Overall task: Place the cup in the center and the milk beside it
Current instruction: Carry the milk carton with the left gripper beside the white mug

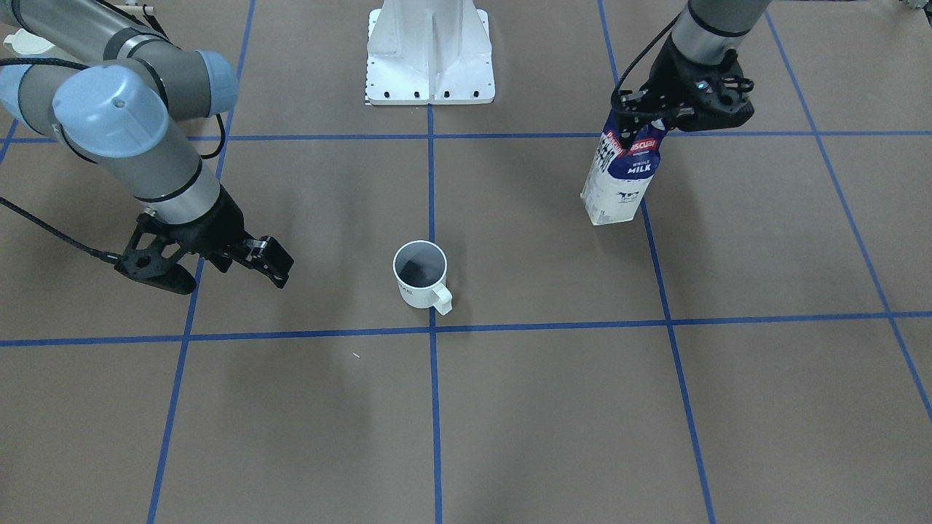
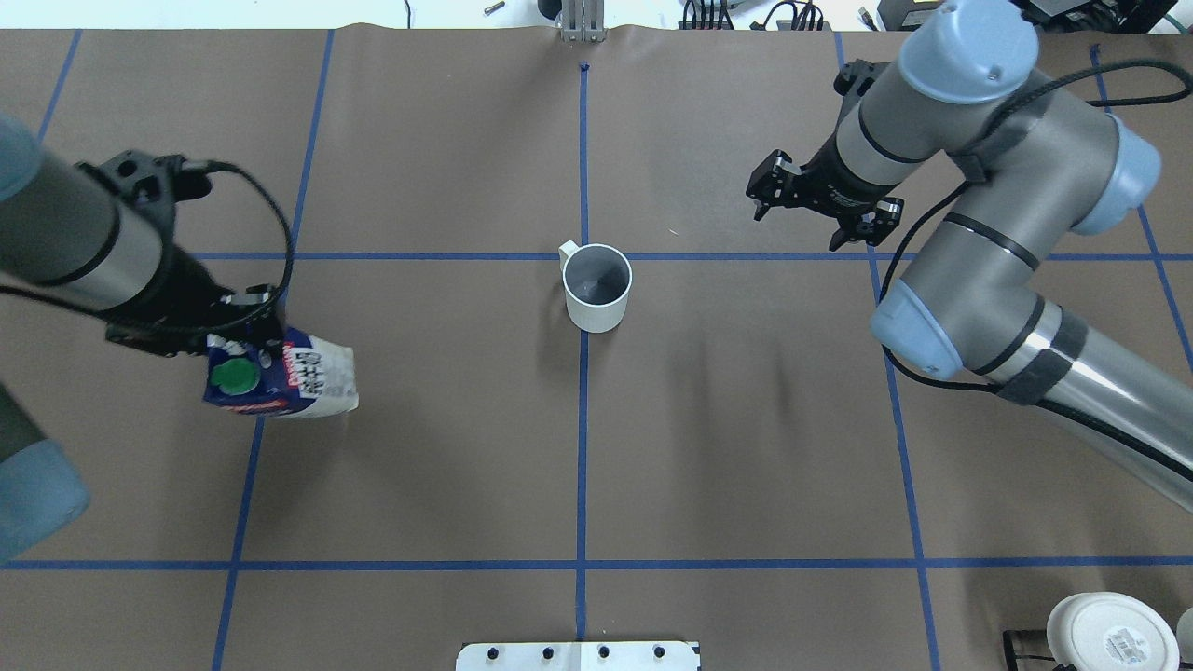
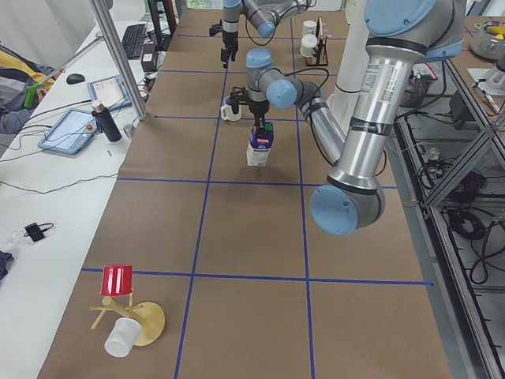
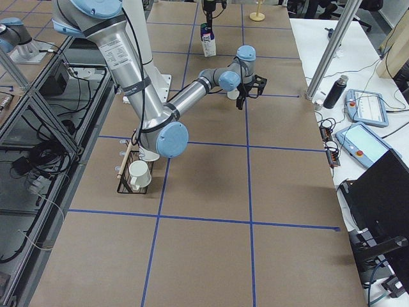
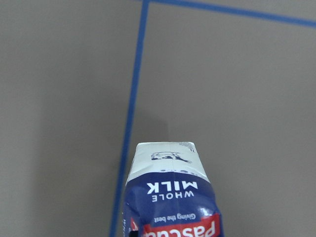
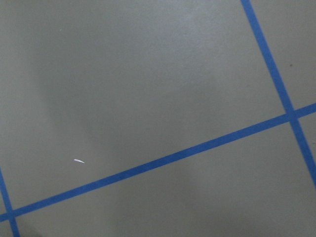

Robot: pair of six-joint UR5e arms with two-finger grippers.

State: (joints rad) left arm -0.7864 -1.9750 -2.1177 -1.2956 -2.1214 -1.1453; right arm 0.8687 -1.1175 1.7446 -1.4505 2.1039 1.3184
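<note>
The cup (image 1: 421,276), a small white mug with a dark inside, stands upright on the centre tape line just on the robot's side of the line crossing (image 1: 432,329). It also shows in the overhead view (image 2: 597,287). My left gripper (image 1: 639,124) is shut on the top of the milk (image 1: 619,178), a navy and white carton with a green cap (image 2: 234,376). The carton hangs upright, far to my left of the cup. Its base is clear of the table. My right gripper (image 2: 800,216) is open and empty, off to my right of the cup.
The white robot base plate (image 1: 429,65) sits at the table's robot-side edge. A white cup with a round label (image 2: 1109,634) lies at my near right corner. A red cup and a white cup on a wooden stand (image 3: 126,320) sit at the table's far left end.
</note>
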